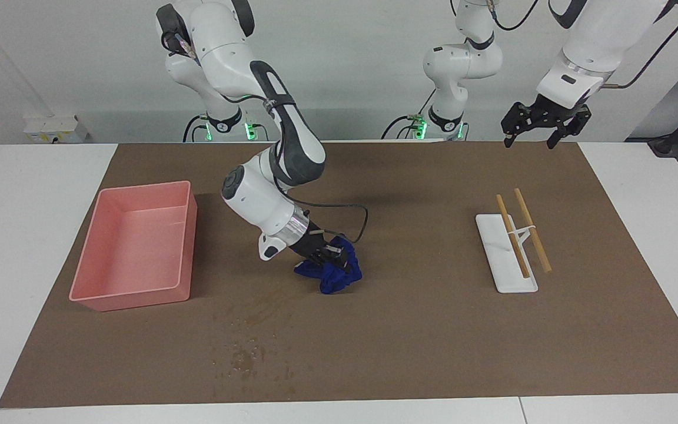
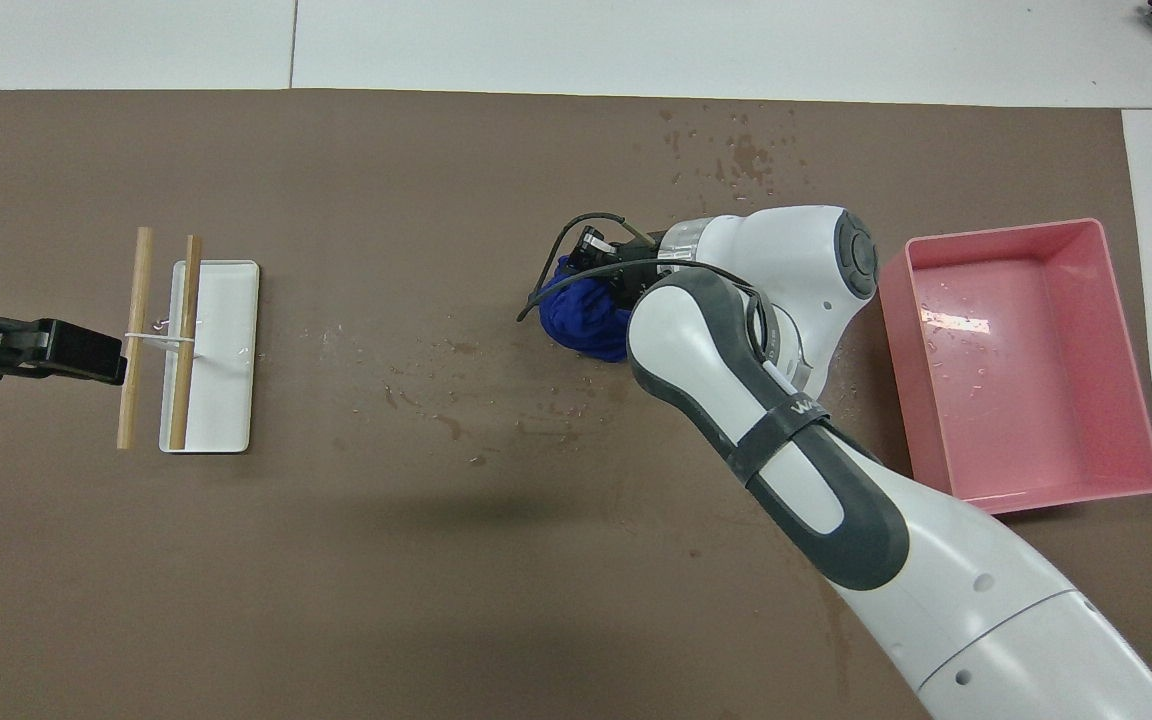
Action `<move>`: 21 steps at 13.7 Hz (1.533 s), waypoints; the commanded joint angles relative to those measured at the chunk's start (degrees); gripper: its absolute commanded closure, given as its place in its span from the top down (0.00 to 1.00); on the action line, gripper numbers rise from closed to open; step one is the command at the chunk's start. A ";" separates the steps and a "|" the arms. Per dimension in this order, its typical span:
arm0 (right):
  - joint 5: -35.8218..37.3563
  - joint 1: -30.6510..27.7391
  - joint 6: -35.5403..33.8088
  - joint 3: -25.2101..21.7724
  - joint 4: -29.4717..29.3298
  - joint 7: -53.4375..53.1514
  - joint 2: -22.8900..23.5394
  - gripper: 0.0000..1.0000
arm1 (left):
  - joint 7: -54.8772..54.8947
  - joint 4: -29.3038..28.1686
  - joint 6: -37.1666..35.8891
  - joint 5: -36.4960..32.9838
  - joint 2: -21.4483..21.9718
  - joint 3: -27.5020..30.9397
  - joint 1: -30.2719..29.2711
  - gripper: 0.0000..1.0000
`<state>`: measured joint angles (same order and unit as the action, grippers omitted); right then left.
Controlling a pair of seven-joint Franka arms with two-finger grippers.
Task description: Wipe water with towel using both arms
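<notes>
Nearest you, dark wet water specks (image 1: 251,356) dot the worktop's brown mat (image 1: 433,341); the right hand (image 1: 332,254) is down on the limp, light, crumpled deep-blue towel (image 1: 333,277) just robot-ward, so grip folds deep; left hand (image 1: 542,123) waits open, raised.

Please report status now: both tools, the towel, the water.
Right tool down on towel, grip unclear. Left tool open, waiting above mat. Water unwiped, farther from robots than towel. Path clear.
</notes>
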<state>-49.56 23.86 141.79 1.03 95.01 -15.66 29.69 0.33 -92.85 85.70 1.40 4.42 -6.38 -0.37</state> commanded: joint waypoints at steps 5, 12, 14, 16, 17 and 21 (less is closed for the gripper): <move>17.29 -4.77 -7.21 0.12 -7.28 20.44 2.04 0.00 | 0.37 -1.37 0.00 0.71 1.29 0.41 -0.07 1.00; 28.71 -11.54 -18.81 0.12 -13.70 44.00 2.30 0.00 | 0.37 -1.37 -0.09 0.71 1.29 0.41 -0.07 1.00; 32.84 -13.04 -21.72 0.12 -15.46 50.17 2.04 0.00 | 0.37 -1.37 0.00 0.71 1.29 0.41 -0.07 1.00; 35.75 -14.18 -24.53 0.12 -17.31 54.22 1.78 0.00 | 0.37 -1.37 0.00 0.71 1.29 0.32 -0.07 1.00; 36.72 -14.71 -26.11 0.12 -18.10 56.76 1.60 0.00 | 0.37 -1.37 0.00 0.71 1.29 0.32 -0.07 1.00; 40.24 -17.69 -30.86 0.29 -20.39 64.85 0.46 0.00 | 0.37 -1.37 0.00 0.71 1.29 0.32 -0.07 1.00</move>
<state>-11.19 8.29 113.99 0.46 76.84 45.22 30.48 0.33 -92.85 85.69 1.40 4.42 -6.38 -0.37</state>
